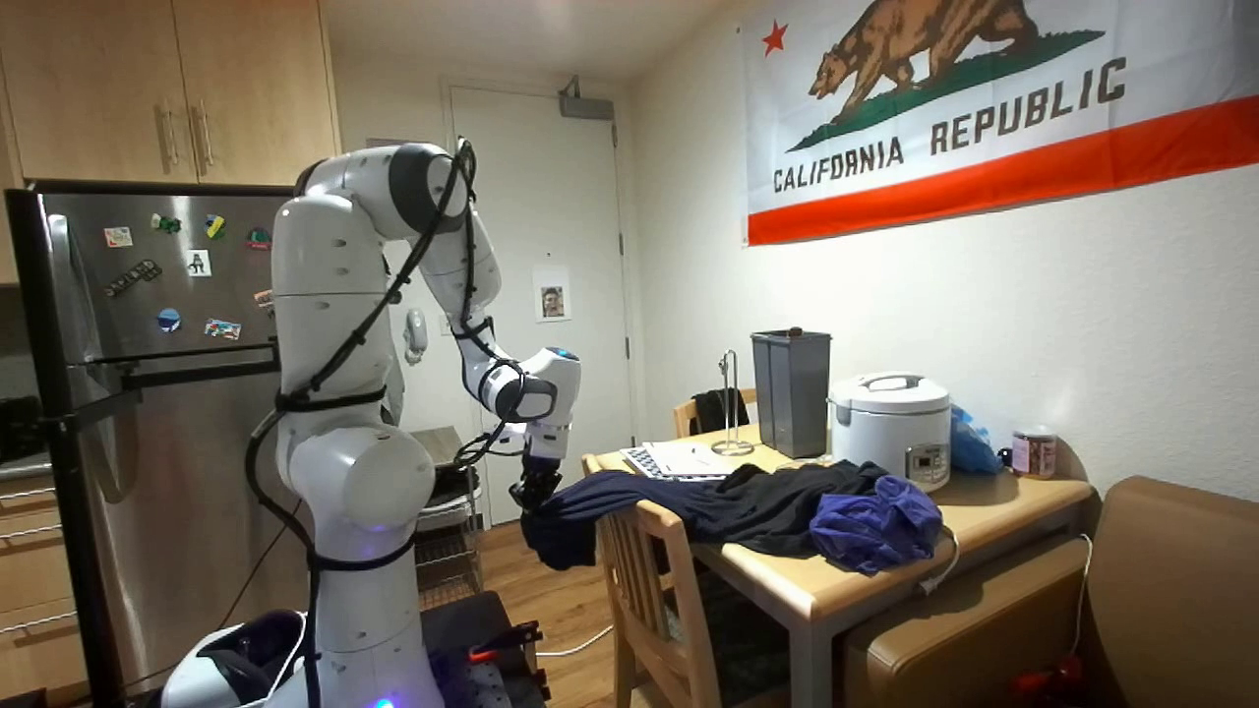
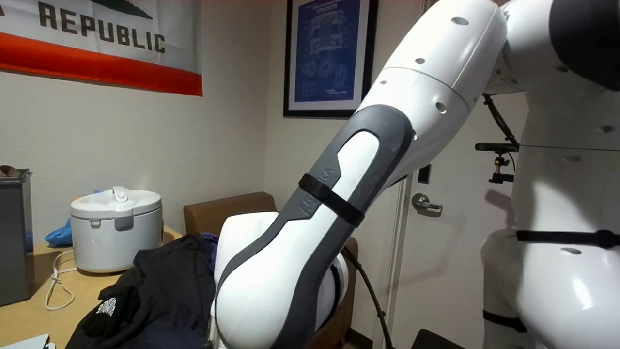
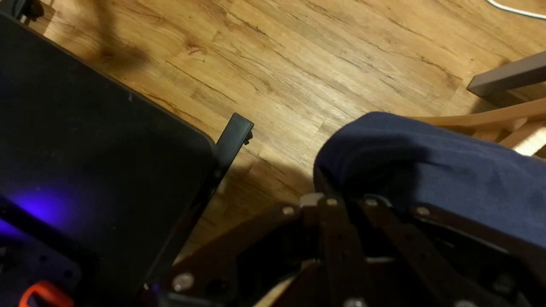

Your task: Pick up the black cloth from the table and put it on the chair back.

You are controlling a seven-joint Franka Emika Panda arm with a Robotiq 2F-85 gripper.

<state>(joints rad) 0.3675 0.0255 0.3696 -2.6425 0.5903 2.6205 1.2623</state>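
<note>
Exterior coverage: in an exterior view, the black cloth [image 1: 723,506] is visible from the claw [image 1: 532,493], across the back of the wooden chair [image 1: 686,570], to the bench [image 1: 1013,501]. A blue-purple cloth [image 1: 875,523] lies against its far end, beside the rice cooker [image 1: 890,428]. In an exterior view, a white marking [image 2: 107,306] shows on the dark fabric.

Wrist coverage: the floor [image 3: 277,76] and a black platform [image 3: 98,140] appear below the claw.

Obstructions: the arm [image 2: 329,208] crosses an exterior view and covers part of the fabric; the lower frame edge cuts off the rest. In the wrist view, the chair is cropped at the frame edge, and the fingertips and gripped edge are in deep shadow. The cloth reads navy near the claw and black on the bench; whether both shades are one piece cannot be told.

Position and claw state: the jaws are drawn together on one end of the cloth; any remaining gap cannot be told. A fold hangs below the claw. The remainder extends over the chair back onto the bench; contact with the top rail cannot be confirmed.
</note>
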